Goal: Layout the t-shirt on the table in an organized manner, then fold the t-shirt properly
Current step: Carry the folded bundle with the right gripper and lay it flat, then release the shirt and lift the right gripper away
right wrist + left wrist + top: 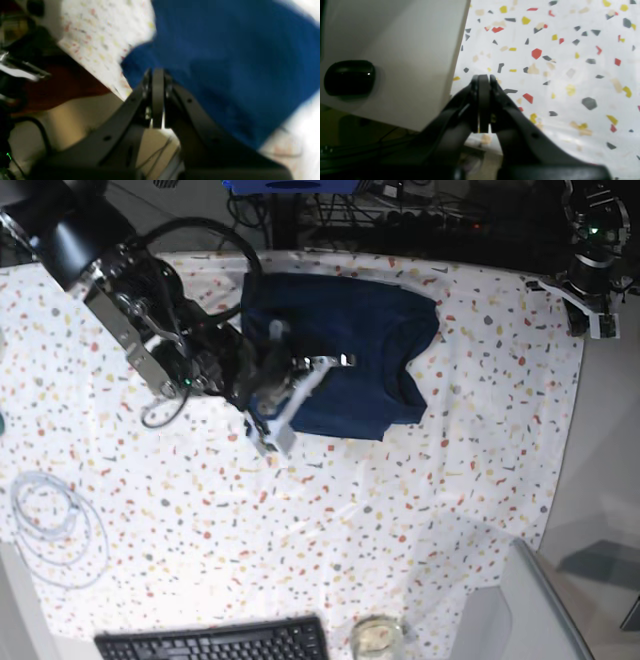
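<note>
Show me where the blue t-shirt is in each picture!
Left wrist view: the t-shirt is not in it.
Right wrist view: the t-shirt fills the upper right, beyond the end effector.
Base view: it lies at top centre.
Shared landmark: the speckled table.

The right end effector (158,75) has its jaws pressed fully together, and its arm reaches in from the base view's upper left toward the middle. The left end effector (483,79) is likewise closed tight, its arm drawn back at that view's top right corner
</note>
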Robot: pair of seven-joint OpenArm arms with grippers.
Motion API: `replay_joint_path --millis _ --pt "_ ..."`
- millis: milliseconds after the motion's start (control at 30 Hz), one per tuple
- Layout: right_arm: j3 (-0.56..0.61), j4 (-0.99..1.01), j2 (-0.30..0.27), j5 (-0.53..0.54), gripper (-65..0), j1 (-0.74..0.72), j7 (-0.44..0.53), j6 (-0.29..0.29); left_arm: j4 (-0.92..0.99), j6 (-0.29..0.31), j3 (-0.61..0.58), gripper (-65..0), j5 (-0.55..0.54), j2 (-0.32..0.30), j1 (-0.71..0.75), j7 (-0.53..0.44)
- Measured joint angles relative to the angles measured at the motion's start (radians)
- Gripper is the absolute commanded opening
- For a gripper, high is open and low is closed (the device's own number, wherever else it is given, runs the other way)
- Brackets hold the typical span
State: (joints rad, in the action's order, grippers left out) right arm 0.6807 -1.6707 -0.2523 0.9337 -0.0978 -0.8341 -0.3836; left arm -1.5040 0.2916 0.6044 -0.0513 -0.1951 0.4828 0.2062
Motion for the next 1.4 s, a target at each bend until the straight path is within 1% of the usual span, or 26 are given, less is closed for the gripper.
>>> replay_joint_path --millis 33,100,133,200,233,300,567,700,800,867,933,1033,1133,1200,1267,1400 --pt "-0.010 -0.008 -0.018 -0.001 -65.0 0.031 0.003 -0.010 0.000 0.000 -0.003 -65.0 0.000 0.001 -0.003 -0.001" --pt "-0.018 -0.011 -0.041 0.002 -65.0 0.077 0.008 -0.012 0.000 0.000 -0.005 -65.0 0.001 0.002 -0.007 0.005" --pt "-0.012 -0.007 -0.050 -0.006 -65.0 0.089 0.028 -0.010 0.000 0.000 -0.004 -65.0 -0.001 0.001 -0.009 0.002" --pt "-0.009 0.013 -0.058 -0.077 -65.0 0.102 0.079 -0.008 0.000 -0.001 -0.004 -65.0 -0.001 0.001 -0.011 0.000" --pt "-0.014 0.027 -0.060 -0.106 -65.0 0.105 0.092 -0.007 0.000 -0.001 -0.004 -65.0 -0.001 0.001 -0.011 0.001" --pt "-0.022 0.048 -0.066 -0.127 -65.0 0.113 0.094 -0.009 0.000 0.000 -0.004 -65.0 -0.001 0.001 -0.011 0.000" --pt "-0.022 0.065 -0.103 -0.119 -65.0 0.177 0.092 -0.009 0.006 0.000 0.001 -65.0 -0.001 -0.005 -0.011 0.000" --pt "-0.097 0.055 -0.130 -0.125 -65.0 0.231 0.098 -0.010 0.006 0.000 0.002 -65.0 -0.001 -0.005 -0.011 0.002" --pt "-0.132 -0.021 -0.159 -0.129 -65.0 0.269 0.077 -0.023 0.006 0.000 0.003 -65.0 -0.001 -0.005 -0.011 0.002" --pt "-0.131 -0.091 -0.152 -0.127 -65.0 0.265 0.077 -0.022 0.006 0.000 0.003 -65.0 -0.001 -0.004 -0.011 0.001" --pt "-0.129 -0.122 -0.113 -0.126 -65.0 0.252 0.055 -0.017 0.006 0.000 0.003 -65.0 -0.001 -0.008 -0.011 0.001" --pt "-0.074 -0.105 -0.055 -0.123 -65.0 0.240 0.023 -0.013 0.007 -0.001 0.003 -65.0 0.000 -0.024 -0.011 0.001" --pt "0.009 -0.027 -0.031 -0.138 -65.0 0.209 0.014 -0.012 0.007 0.000 0.005 -65.0 -0.001 -0.034 -0.008 0.001" --pt "0.027 0.023 -0.021 -0.181 -65.0 0.193 0.026 -0.010 0.007 0.000 0.005 -65.0 -0.001 -0.040 -0.005 0.000" --pt "0.024 0.043 -0.025 -0.207 -65.0 0.201 0.030 -0.010 0.007 0.000 0.005 -65.0 -0.001 -0.041 -0.006 0.000" --pt "-0.026 0.043 -0.040 -0.233 -64.8 0.276 0.030 -0.009 0.021 0.000 0.005 -65.0 -0.002 -0.040 -0.009 -0.002"
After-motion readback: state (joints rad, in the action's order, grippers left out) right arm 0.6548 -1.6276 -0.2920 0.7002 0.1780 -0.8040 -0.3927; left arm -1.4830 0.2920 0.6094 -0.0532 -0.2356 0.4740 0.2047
